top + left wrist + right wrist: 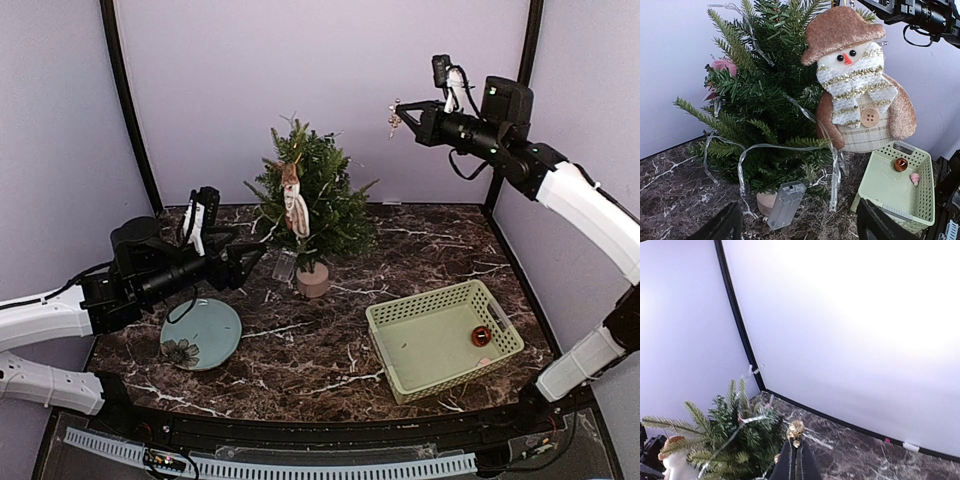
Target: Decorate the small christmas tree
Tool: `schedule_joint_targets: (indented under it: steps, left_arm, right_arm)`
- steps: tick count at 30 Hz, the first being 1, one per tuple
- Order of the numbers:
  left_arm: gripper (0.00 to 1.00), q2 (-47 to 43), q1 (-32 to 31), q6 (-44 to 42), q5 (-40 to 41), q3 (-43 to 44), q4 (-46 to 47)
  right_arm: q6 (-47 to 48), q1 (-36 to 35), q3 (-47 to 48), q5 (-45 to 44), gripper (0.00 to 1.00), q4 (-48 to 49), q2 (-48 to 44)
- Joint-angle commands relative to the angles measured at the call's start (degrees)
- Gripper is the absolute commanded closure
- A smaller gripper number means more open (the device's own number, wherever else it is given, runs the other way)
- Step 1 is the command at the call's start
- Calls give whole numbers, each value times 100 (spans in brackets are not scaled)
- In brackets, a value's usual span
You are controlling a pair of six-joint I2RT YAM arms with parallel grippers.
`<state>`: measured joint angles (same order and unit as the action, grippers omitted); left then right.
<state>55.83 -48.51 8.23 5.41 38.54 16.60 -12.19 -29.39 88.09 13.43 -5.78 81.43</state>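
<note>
The small christmas tree [312, 200] stands in a beige-pink pot [313, 279] at the back middle of the table. A plush snowman [293, 200] and a clear light string hang on it; the string's battery box [785, 205] rests by the pot. My right gripper [398, 115] is high above the table, right of the treetop, shut on a gold ornament [795, 430]. My left gripper [250, 262] is open and empty, above the table left of the tree, facing it. The tree [760, 115] and the snowman [860, 95] fill the left wrist view.
A green basket [443, 338] at front right holds a small brown ball [481, 335] and a pink piece [914, 178]. A pale blue plate [201, 333] with a flower print lies at front left. Walls close the back and sides.
</note>
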Motion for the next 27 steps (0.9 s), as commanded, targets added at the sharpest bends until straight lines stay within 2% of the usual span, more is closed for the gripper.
schedule_joint_targets:
  steps: [1, 9, 20, 27]
  left_arm:
    - [19, 84, 40, 69, -10, 205, 168]
    - [19, 146, 49, 22, 4, 215, 225]
    - [19, 182, 81, -64, -15, 239, 223]
    - [19, 189, 89, -93, 12, 237, 194]
  right_arm:
    - [205, -355, 320, 590, 100, 1512, 448]
    - [523, -828, 739, 987, 100, 2245, 1270]
    - [754, -890, 334, 1279, 100, 2934, 1614]
    - [808, -893, 146, 1278, 100, 2934, 1728]
